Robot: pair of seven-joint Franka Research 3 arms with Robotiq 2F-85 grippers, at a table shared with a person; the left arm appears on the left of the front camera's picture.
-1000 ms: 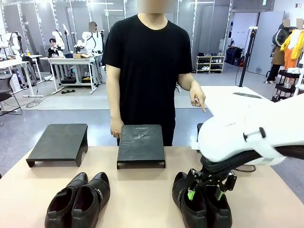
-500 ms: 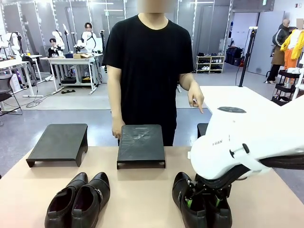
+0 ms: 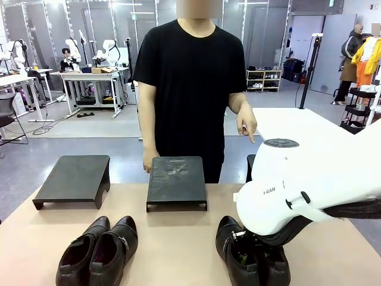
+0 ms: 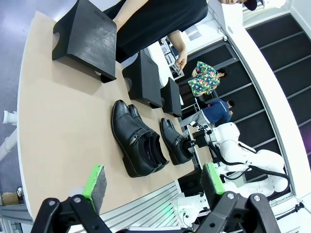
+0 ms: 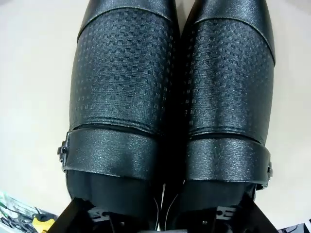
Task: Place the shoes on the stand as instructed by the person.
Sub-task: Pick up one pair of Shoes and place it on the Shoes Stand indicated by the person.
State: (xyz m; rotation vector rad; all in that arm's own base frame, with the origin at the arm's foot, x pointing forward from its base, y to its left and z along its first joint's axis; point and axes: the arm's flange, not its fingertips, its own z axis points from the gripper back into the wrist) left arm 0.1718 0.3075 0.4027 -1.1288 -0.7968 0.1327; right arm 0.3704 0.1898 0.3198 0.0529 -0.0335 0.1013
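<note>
The glossy black leather pair of shoes with embossed fronts (image 5: 170, 97) sits under the right gripper (image 5: 160, 219), jaws spread, a finger in each shoe. Left of it lies the second black pair (image 3: 98, 250); beyond, three black stands (image 3: 177, 182) on the tan table (image 3: 178, 244), the person's hand (image 3: 247, 126) pointing down, grey floor (image 3: 89, 143). The left gripper (image 4: 153, 180) hangs wide apart.

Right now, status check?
Left gripper open, empty, hovering. Right gripper open, down inside right pair of shoes. Person's hand points down toward right-end stand.
</note>
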